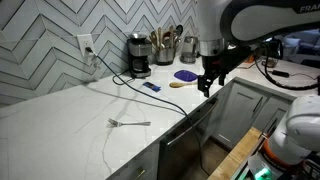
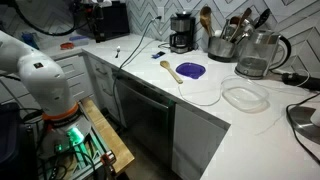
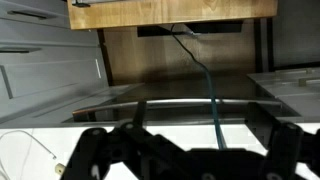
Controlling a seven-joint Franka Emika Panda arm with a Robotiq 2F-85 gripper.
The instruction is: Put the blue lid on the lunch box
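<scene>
The blue lid point(image 1: 186, 74) is a flat dark blue-purple rounded rectangle lying on the white counter, also in the other exterior view point(image 2: 190, 70). The lunch box point(image 2: 245, 96) is a clear shallow container standing open on the counter, apart from the lid and nearer the kettle. My gripper point(image 1: 208, 86) hangs over the counter's front edge, just in front of the lid and above counter height. In the wrist view its dark fingers point(image 3: 185, 165) are spread wide with nothing between them. The lid and lunch box are out of the wrist view.
A wooden spoon point(image 2: 170, 70) lies beside the lid. A thin bright-blue rectangle point(image 1: 150, 87) and a fork point(image 1: 130, 123) lie further along the counter. A coffee maker point(image 1: 139, 55), utensil holder point(image 2: 222, 45) and glass kettle point(image 2: 258, 55) stand by the backsplash. A cable crosses the counter.
</scene>
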